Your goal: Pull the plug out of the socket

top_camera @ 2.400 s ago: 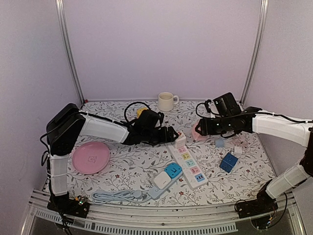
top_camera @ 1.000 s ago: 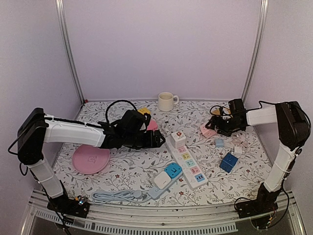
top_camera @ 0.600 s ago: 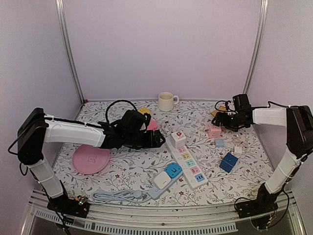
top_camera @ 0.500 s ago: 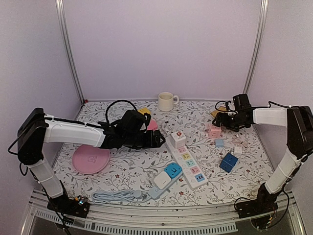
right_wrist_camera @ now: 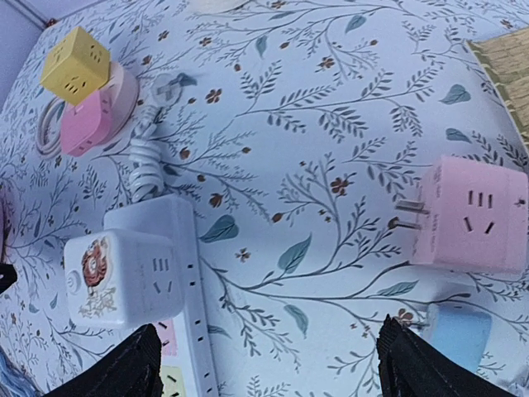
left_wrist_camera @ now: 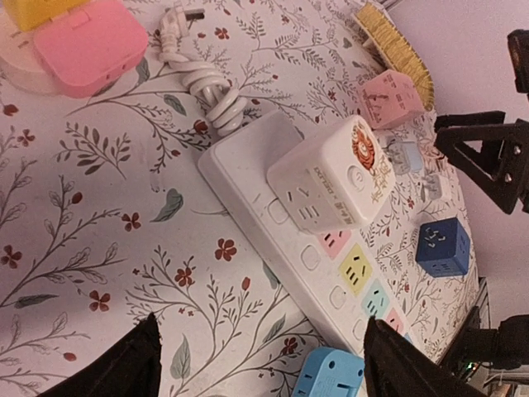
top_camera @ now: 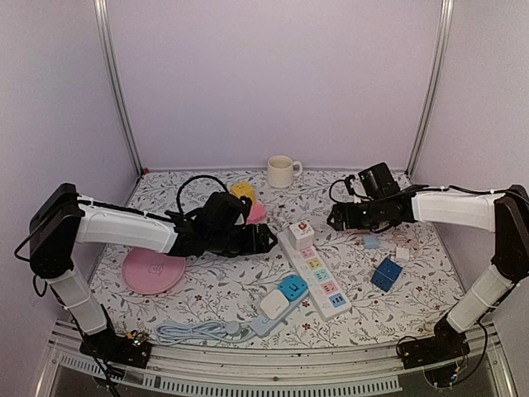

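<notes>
Setting: pale lilac walls close in a tabletop covered with a cloth printed with leaves and flowers.
Left tool: its two dark fingers are spread wide and hold nothing. In the top view it hovers just left of the far end of the strip, and no contact shows.
Right tool: its fingers are spread wide too, with nothing between them. It hangs to the right of the plug, apart from it.
Plug: the white cube-shaped plug is seated in the end socket of the long white plastic power strip, beside that strip's coiled white cord.
Strip: it lies flat, running toward the near edge. The sockets past the plug have pastel pink, yellow, green and blue faces.
Writing: the plug's face carries a round orange tiger emblem. Any lettering is too small to read.
Nearby: a pink cube adapter lies on its side with its prongs pointing towards the strip. A dark blue cube adapter lies right of the strip, and a cream ceramic mug stands at the back wall.
</notes>
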Available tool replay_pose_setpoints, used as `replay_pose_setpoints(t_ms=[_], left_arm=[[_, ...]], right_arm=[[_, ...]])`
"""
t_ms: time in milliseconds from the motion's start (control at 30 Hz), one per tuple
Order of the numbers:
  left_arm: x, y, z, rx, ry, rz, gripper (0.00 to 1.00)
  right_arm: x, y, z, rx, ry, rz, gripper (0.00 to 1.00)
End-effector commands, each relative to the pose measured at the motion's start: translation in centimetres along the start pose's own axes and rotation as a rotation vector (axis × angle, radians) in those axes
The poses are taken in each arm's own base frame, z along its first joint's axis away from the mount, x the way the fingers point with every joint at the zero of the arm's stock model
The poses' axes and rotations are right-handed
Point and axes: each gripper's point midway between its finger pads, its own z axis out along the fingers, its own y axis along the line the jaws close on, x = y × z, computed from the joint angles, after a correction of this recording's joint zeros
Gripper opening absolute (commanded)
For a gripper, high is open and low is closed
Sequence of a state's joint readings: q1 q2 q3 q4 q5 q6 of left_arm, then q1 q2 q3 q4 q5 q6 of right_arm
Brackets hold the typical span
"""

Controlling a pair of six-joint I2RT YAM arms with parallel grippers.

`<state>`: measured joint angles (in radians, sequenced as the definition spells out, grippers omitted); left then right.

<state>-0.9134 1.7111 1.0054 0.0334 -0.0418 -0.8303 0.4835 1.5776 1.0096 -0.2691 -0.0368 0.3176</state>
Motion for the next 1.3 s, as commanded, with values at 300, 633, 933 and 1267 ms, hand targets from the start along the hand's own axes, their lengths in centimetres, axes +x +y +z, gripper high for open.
replay_pose_setpoints(t_ms=[300,633,933,1267], left_arm=[[-1.1,1.5,0.3,0.048,-0.017,-0.095,0.85],[-2.1,2.0,1.8,0.077,-0.010,-0.115,0.81],[-3.0,2.2,4.6,0.064,0.002,-0.102,0.82],[-3.2,2.9,7.6,0.052,0.015,-0.111,0.79]], right_arm=[[2.2,9.3,1.9,0.033,0.045,-0.216,0.91],[2.9,11.5,4.6,0.074,0.093,-0.301,0.84],[3.6,11.6,6.4,0.092,0.129,-0.321,0.68],[3.4,12.9,5.9,0.037,0.137,-0.300,0.27]])
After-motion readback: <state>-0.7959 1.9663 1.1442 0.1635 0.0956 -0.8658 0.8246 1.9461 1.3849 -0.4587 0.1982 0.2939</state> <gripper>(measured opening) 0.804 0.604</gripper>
